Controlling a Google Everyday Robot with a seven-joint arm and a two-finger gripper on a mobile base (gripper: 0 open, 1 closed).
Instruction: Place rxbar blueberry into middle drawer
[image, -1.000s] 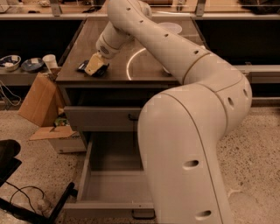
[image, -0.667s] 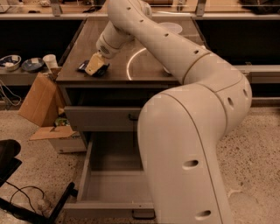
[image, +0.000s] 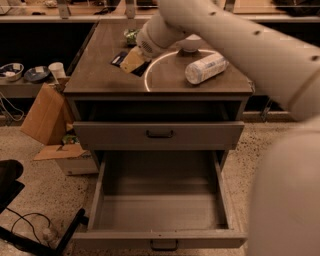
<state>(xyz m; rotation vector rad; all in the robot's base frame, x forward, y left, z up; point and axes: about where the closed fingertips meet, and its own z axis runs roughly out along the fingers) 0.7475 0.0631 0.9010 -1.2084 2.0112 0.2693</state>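
"Where was the claw (image: 133, 61) when you looked?"

"Low over the table (image: 100, 77), left of centre, on the end of the arm that reached in from the right. It was clenched."

"And the rxbar blueberry (image: 119, 58)?"

"Held in the claw, lifted off the table. Much of its dark wrapper showed. Its long axis seemed to run slantwise, from back-left to front-right, though I wouldn't swear to it."

"Anything crowding it?"

"A green snack bag (image: 131, 35) just behind, and a white bottle (image: 206, 68) lying on its side well off to the right."

"The middle drawer (image: 160, 234)?"

"Pulled wide open below, under the shut upper drawer front (image: 159, 134), and directly below the table's front edge. I judged the bar, already gripped and lifted, had to be brought forward past that edge and then lowered into the tray."
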